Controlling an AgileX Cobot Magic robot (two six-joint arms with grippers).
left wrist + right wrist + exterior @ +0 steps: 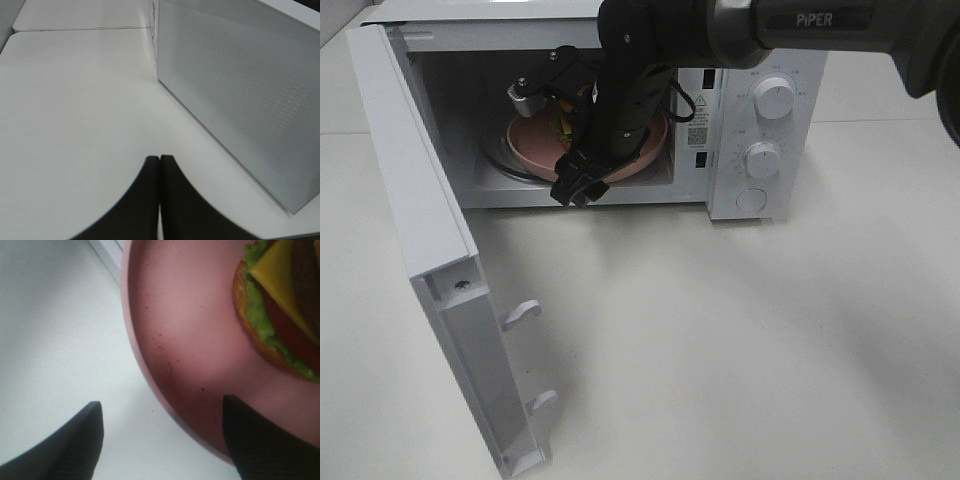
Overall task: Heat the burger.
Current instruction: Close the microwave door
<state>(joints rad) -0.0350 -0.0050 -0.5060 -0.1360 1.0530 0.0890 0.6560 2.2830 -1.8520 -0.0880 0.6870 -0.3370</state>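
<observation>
burger (280, 315) just beyond parted right gripper (162, 407)

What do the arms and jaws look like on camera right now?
The right arm is black, its upper link dark grey with white PiPER lettering, and a thin black cable loops beside it. The right gripper and the left gripper both have matte black, rounded jaws.

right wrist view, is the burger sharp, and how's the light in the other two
right wrist view: burger soft and cropped at the edge, plate shaded toward the right hand; exterior high view: sharp, arm blurred up close, faint shadow on the table; left wrist view: even, no glare
</observation>
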